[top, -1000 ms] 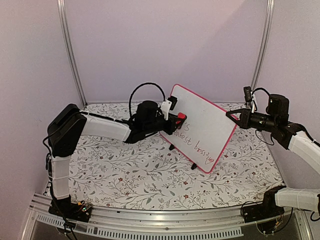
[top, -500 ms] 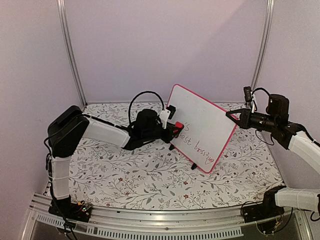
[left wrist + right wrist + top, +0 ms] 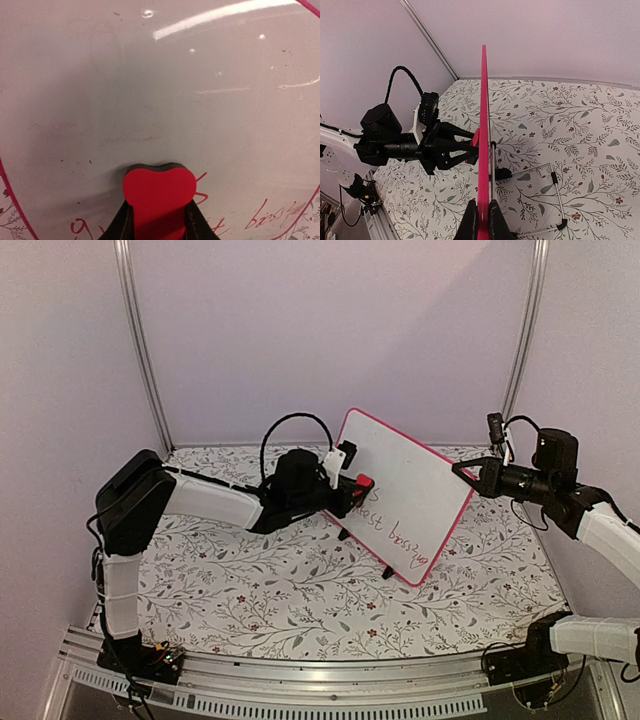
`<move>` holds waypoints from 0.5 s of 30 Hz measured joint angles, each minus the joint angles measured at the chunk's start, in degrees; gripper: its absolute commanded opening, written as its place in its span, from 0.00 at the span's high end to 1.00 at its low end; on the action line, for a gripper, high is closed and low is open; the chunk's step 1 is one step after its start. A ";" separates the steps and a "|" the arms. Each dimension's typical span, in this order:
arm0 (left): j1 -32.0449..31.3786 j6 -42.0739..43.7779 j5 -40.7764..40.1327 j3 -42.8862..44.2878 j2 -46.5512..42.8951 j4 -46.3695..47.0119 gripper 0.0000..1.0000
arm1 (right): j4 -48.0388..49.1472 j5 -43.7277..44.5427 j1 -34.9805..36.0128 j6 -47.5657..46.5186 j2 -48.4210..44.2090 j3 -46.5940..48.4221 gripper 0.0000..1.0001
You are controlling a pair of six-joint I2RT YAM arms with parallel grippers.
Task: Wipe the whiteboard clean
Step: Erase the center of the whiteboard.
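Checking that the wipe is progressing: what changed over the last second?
The left gripper, shut on the red eraser, slid back left across the whiteboard, then returned nearly to its start. The right gripper stayed clamped on the board's right edge; board and red writing look unchanged.

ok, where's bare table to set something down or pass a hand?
Free: the near table strip in front of the whiteboard; the back-left corner behind the left arm. Crowded: centre, where the left gripper presses the eraser on the board; its right edge, clamped by the right gripper.

Floral table (image 3: 250, 580), whiteboard (image 3: 410, 475) seemingly atop
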 measured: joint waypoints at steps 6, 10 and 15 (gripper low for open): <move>-0.15 -0.04 -0.26 -0.50 0.00 0.61 1.00 | 0.00 -0.02 0.00 -0.02 0.00 0.00 1.00; -0.57 -0.11 -0.46 -2.47 0.02 1.33 1.00 | 0.02 -0.07 0.00 -0.02 0.00 0.00 1.00; -0.85 -0.09 -0.72 -3.50 0.22 1.62 1.00 | 0.02 -0.04 0.00 0.00 0.00 0.00 1.00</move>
